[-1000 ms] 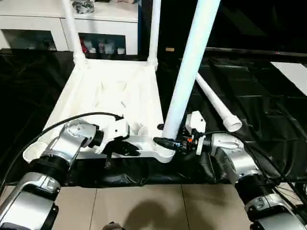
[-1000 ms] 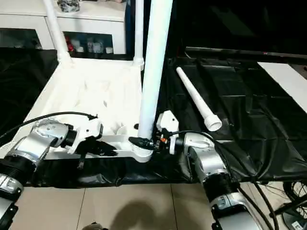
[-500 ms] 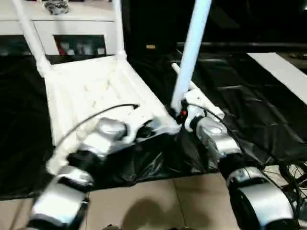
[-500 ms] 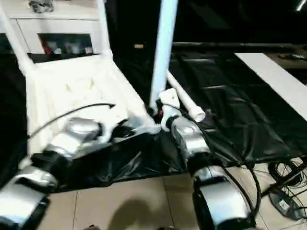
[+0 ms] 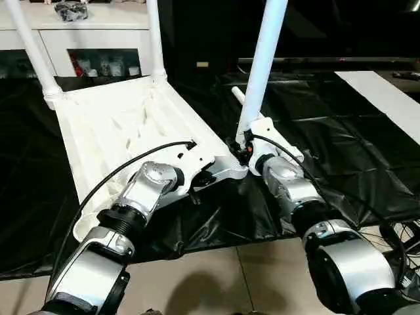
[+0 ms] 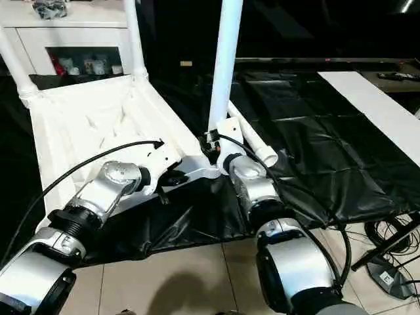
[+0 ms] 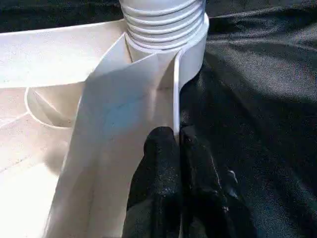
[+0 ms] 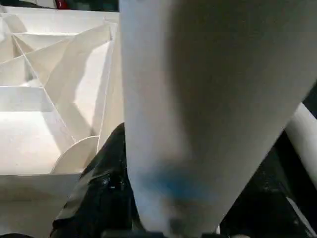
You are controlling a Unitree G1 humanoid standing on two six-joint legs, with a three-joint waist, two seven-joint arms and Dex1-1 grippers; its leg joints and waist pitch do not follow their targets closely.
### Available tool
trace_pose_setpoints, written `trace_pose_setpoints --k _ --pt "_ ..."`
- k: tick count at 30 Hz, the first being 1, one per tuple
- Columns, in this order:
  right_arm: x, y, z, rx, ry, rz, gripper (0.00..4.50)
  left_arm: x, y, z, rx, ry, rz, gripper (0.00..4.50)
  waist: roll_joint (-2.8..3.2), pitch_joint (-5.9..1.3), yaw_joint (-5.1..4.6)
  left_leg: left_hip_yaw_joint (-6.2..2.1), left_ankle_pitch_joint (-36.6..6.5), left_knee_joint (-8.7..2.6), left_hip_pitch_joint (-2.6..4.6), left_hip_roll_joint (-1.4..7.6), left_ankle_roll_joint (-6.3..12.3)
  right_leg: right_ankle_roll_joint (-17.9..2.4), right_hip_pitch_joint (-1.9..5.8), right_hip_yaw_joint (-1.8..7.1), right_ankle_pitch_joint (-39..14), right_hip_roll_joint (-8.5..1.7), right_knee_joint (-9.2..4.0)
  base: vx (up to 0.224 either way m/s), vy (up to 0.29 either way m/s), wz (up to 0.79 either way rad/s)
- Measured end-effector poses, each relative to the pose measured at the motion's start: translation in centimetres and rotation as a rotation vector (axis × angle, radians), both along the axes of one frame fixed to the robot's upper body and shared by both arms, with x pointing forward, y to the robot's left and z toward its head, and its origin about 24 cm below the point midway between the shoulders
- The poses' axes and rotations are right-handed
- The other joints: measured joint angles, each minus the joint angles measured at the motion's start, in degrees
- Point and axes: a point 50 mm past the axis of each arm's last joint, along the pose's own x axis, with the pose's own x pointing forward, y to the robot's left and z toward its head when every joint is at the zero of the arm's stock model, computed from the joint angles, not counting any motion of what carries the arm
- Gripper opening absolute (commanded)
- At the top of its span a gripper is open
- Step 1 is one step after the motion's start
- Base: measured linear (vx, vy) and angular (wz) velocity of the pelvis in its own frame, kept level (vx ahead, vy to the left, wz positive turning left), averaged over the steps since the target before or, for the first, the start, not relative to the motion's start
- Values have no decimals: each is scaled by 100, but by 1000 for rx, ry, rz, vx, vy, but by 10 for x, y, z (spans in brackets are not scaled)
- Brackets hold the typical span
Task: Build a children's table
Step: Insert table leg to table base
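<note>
So the table top [image 5: 125,125] is lying upside down on the black sheet [image 5: 341,151], filling the upper left of the head view, ribs facing up. Two legs [image 5: 156,36] are already standing in the far corner sockets near the top left edge of the frame, in front of a white cabinet [image 5: 98,39] with glass doors. My left gripper [image 7: 179,148] has its fingers [image 7: 158,163] pressed together on the thin raised rim of the table top, right beside the near-right corner socket [image 7: 168,39], you can see the rim wall sandwiched between the black pads in the left wrist view. My right gripper [image 5: 241,149] is clamped around the lower end of a third leg [image 5: 262,59], which stands nearly upright in the middle of the frame, tilting a bit to the right, its foot at that same corner socket. In the right wrist view that tube [image 8: 208,109] sits between the fingers [image 8: 99,193], so they're holding it at tube width. The fourth leg [image 6: 252,141] lies loose on the sheet just right of the right wrist, partly hidden behind it. Tiled floor [image 5: 216,282] runs along the bottom.
</note>
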Motion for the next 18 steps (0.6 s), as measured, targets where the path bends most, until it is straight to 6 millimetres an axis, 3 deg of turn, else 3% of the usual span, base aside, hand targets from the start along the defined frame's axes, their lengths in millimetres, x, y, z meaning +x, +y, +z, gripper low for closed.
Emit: trace_pose_setpoints --k 4,6,8,14,18 --pt "0 1 0 3 4 -2 190 0 0 0 1 0 1 0 8 5 -12 -6 -5 -5 6 6 4 0 23 -30 0 0 -42 0 0 0" --pt "1 1 1 6 4 3 246 0 1 0 0 0 2 0 9 6 -13 -8 -6 -8 5 7 5 0 25 -41 0 -5 -56 0 0 0" --pt "-1 0 -4 8 25 6 262 0 1 1 -1 -2 2 0 8 7 -17 -8 -6 -8 5 7 5 0 24 -41 0 -6 -57 0 0 0" --pt "-3 -3 -9 20 40 29 313 1 6 5 5 -13 -3 0 24 20 -27 -10 -11 -19 -10 8 0 0 -21 -60 0 -11 -57 0 0 0" --pt "-3 -5 -6 22 18 63 347 2 9 8 6 -25 -23 0 24 19 -7 -9 -11 -28 -67 6 -1 -22 -81 -44 13 -8 -53 0 0 0"
